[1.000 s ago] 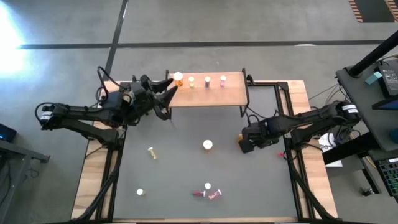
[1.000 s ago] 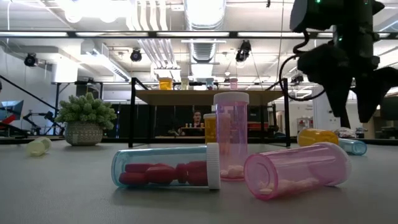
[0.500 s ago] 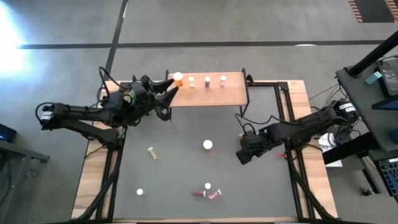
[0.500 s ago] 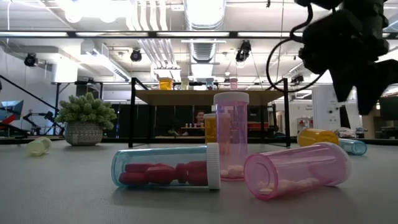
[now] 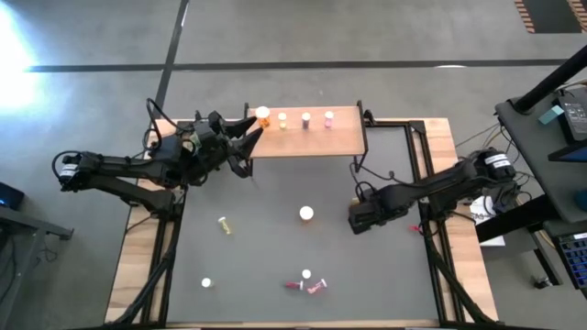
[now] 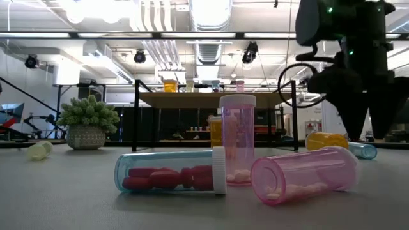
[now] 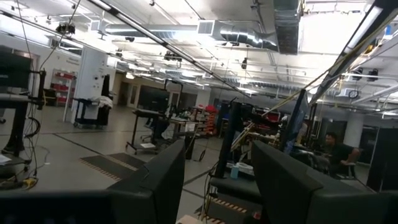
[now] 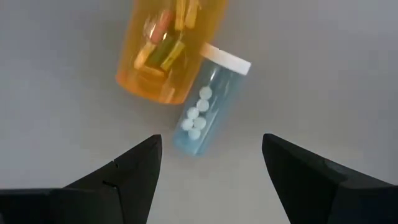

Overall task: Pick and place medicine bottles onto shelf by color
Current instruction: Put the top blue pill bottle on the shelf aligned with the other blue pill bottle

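The right pincer [image 8: 211, 163] hangs released, fingers spread, directly above a blue bottle [image 8: 204, 106] lying on the grey worktop [image 8: 323, 74], touching an orange bottle [image 8: 166, 46]. The left pincer [image 5: 249, 130], half spread and holding nothing, waits by the shelf [image 5: 344, 135].

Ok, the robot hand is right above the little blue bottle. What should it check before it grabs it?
1. Right gripper open: ok, both fingers stand wide apart.
2. Blue bottle between the fingers: ok, roughly centred.
3. Blue bottle free of neighbours: not ok, the orange bottle lies against it.
4. Cap on the blue bottle: ok, white cap in place.
5. Room on the shelf: ok, bare board at its right end.
6. Left gripper out of the way: ok, at the shelf's left end.
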